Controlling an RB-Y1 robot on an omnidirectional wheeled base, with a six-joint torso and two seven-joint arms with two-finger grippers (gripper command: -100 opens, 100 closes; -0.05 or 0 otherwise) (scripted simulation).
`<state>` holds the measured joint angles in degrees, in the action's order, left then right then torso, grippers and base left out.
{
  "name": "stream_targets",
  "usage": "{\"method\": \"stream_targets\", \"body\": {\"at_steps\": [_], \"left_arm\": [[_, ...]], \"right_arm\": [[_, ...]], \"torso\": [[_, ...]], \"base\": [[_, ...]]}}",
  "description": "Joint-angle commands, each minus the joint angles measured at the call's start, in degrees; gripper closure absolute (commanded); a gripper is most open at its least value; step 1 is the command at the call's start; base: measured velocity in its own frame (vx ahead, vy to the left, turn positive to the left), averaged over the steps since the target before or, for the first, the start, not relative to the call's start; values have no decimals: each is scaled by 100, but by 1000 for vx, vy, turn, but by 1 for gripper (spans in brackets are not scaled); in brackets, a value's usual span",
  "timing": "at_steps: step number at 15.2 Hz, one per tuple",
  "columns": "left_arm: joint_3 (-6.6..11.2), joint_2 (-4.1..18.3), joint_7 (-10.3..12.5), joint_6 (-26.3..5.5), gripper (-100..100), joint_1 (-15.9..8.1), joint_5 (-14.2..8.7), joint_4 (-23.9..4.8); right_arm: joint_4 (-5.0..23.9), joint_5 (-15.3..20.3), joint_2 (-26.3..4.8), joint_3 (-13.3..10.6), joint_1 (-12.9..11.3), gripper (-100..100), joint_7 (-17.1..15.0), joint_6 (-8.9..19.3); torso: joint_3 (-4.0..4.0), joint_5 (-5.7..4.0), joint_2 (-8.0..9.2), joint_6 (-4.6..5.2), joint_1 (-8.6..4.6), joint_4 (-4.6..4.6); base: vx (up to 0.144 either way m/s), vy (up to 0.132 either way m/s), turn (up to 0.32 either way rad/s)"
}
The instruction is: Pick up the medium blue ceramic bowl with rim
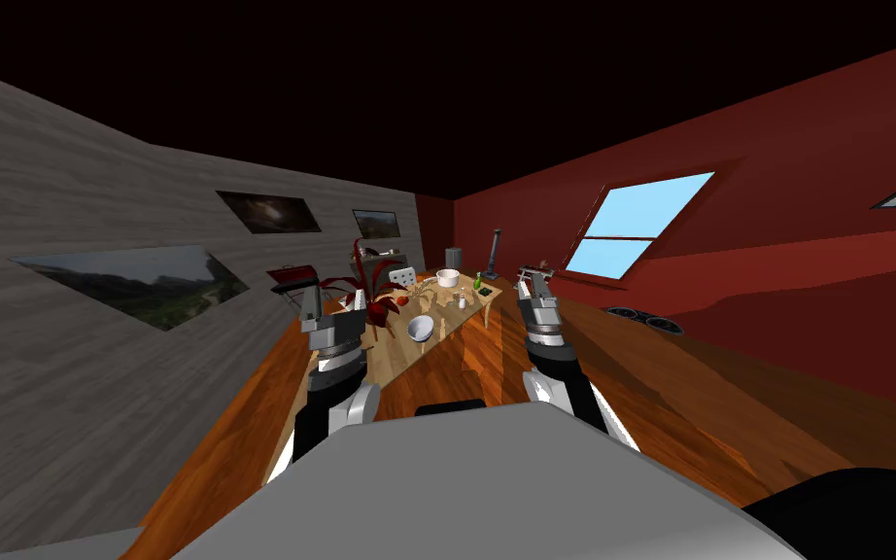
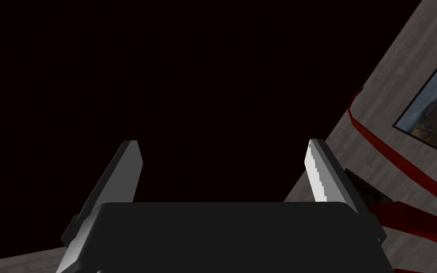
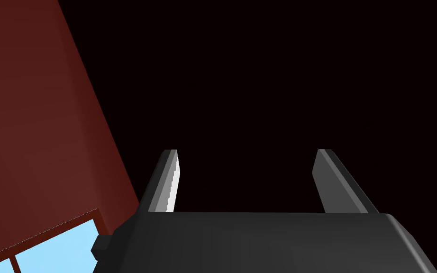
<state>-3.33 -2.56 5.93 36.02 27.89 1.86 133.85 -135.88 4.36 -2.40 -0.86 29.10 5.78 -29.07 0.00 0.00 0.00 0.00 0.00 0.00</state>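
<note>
A long wooden table [image 1: 393, 352] runs away across an orange wood floor [image 1: 689, 408]. A pale bowl [image 1: 421, 329] sits near its near edge, a white bowl [image 1: 448, 277] and green bottle [image 1: 478, 283] toward the far end. The left gripper [image 1: 309, 295] and right gripper [image 1: 534, 282] hang raised on either side.

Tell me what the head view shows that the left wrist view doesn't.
Head view adds: the wooden table with the pale bowl on its near end, a white bowl, a green bottle, the right gripper, the red wall and its window. Left wrist view adds: the left gripper close up, fingers open with nothing between them. Both share: the grey wall, a framed picture and the plant's red leaves.
</note>
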Motion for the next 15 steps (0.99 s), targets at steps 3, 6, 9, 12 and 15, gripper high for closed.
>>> {"method": "stream_targets", "body": {"at_steps": [3,6,9,12,15], "left_arm": [[59,427,-40,-250,-100,-17,17,-48],[146,734,-96,-610,-100,-41,41,-113],[201,857,-132,-854,-100,-56,56,-153],[331,1051,-214,-1260,-100,-91,88,-247],[404,1125,-259,-1616,-100,-111,104,-299]], "right_arm": [[0,0,0,0,0,0,0,0],[0,0,0,0,0,0,0,0],[0,0,0,0,-1,0,0,0],[0,0,0,0,-1,0,0,0],[0,0,0,0,0,0,0,0]], "torso": [[1,0,2,1,2,0],[3,1,5,1,6,1],[4,1,7,2,6,1],[4,1,7,1,6,1],[3,1,6,0,5,1]], "base": [[-6,2,-53],[-14,8,-84],[-16,7,-90],[-17,7,-105],[-13,7,-87]]}}
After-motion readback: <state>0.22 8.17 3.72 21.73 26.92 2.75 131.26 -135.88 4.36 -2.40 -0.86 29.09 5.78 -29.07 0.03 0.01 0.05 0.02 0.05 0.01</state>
